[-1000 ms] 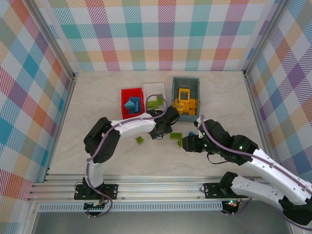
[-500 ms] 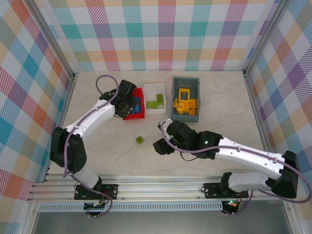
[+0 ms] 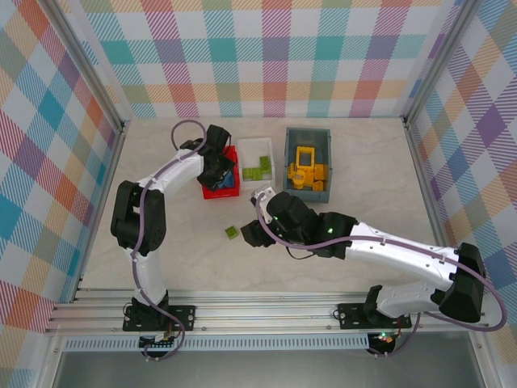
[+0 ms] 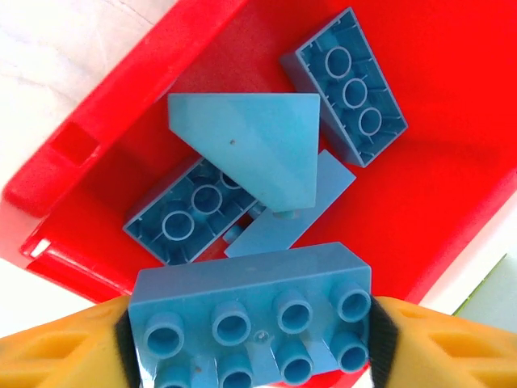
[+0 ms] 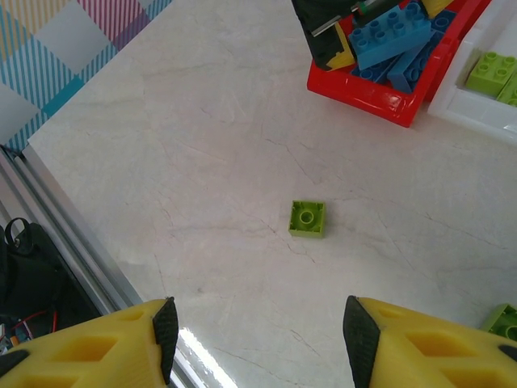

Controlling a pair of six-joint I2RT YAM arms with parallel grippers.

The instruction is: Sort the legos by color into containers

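Your left pincer [image 4: 252,343] is clamped on a glossy blue eight-stud brick [image 4: 250,311]. Its long axis runs pad to pad, studs toward the camera, above the red bin [image 4: 452,162] of blue pieces [image 4: 347,85]. A small square lime brick [image 5: 308,218] lies on the marbled desk [image 5: 202,121] ahead of your right pincer [image 5: 257,331], which is spread and empty. The white bin [image 3: 252,149] holds green bricks and the grey bin [image 3: 307,137] yellow ones.
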